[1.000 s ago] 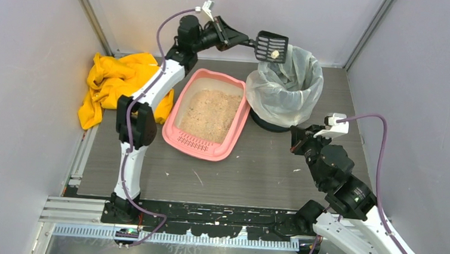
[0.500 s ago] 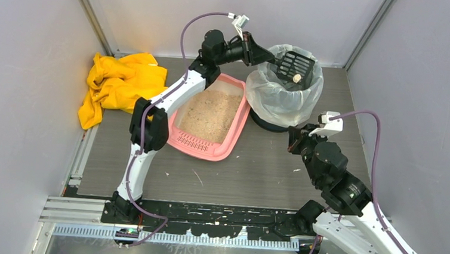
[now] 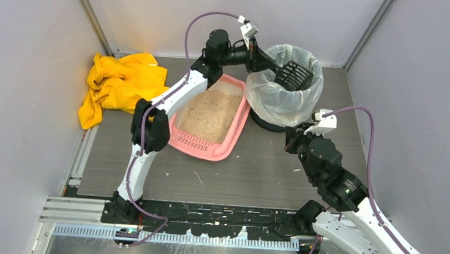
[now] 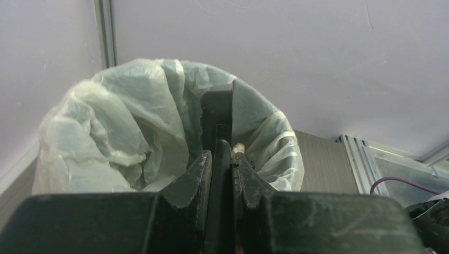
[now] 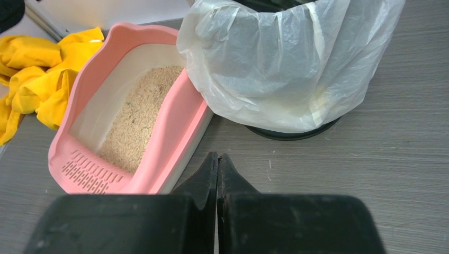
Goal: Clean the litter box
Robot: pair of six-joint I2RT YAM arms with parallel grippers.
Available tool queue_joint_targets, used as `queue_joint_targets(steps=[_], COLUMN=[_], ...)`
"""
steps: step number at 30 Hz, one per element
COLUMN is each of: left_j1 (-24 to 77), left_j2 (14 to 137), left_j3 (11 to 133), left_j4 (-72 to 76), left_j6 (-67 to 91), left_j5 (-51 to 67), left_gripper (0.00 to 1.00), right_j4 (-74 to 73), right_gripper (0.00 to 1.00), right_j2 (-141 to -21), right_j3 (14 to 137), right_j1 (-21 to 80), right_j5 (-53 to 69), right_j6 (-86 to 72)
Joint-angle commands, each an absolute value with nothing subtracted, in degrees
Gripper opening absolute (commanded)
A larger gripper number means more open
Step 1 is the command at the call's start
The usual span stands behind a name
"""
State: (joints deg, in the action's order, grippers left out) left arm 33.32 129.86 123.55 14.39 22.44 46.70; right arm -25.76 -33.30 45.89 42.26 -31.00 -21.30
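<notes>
The pink litter box (image 3: 210, 115) with beige litter lies on the table left of the lined round bin (image 3: 285, 89); it also shows in the right wrist view (image 5: 132, 121). My left gripper (image 3: 263, 61) is shut on the handle of a black slotted scoop (image 3: 292, 77), whose head is tipped down inside the bin. In the left wrist view the scoop handle (image 4: 218, 132) runs between the fingers into the bin liner (image 4: 132, 127), with a pale clump (image 4: 238, 148) beside it. My right gripper (image 5: 217, 159) is shut and empty above the table, near the bin.
A crumpled yellow cloth (image 3: 118, 86) lies at the back left, also in the right wrist view (image 5: 37, 74). Grey walls close in the back and sides. Small bits of litter are scattered on the table (image 3: 255, 171) in front of the box.
My left arm has swung the scoop right from above the bin's rim and tipped it down into the bin. My right gripper has shifted slightly left.
</notes>
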Motion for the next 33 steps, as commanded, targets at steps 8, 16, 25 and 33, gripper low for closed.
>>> queue_joint_targets(steps=[8, 16, 25, 33], left_j1=[34.6, 32.1, 26.4, 19.9], left_j2=[121.7, 119.7, 101.9, 83.8], left_j3=[129.4, 126.4, 107.8, 87.7], left_j4=[5.8, 15.8, 30.2, 15.3], left_j6=[6.2, 17.1, 24.8, 20.9], left_j5=[48.9, 47.3, 39.4, 25.0], left_gripper=[0.00, 0.00, 0.00, 0.00], right_j4=[-22.4, -22.0, -19.8, -17.2], right_gripper=[0.01, 0.01, 0.01, 0.01], right_j2=[-33.1, -34.1, -35.3, -37.9], right_j3=[45.4, 45.2, 43.7, 43.1], right_j1=[42.2, 42.2, 42.2, 42.1], right_j5=[-29.1, -28.9, -26.9, -24.8], right_j6=[-21.7, -22.0, -22.8, -22.9])
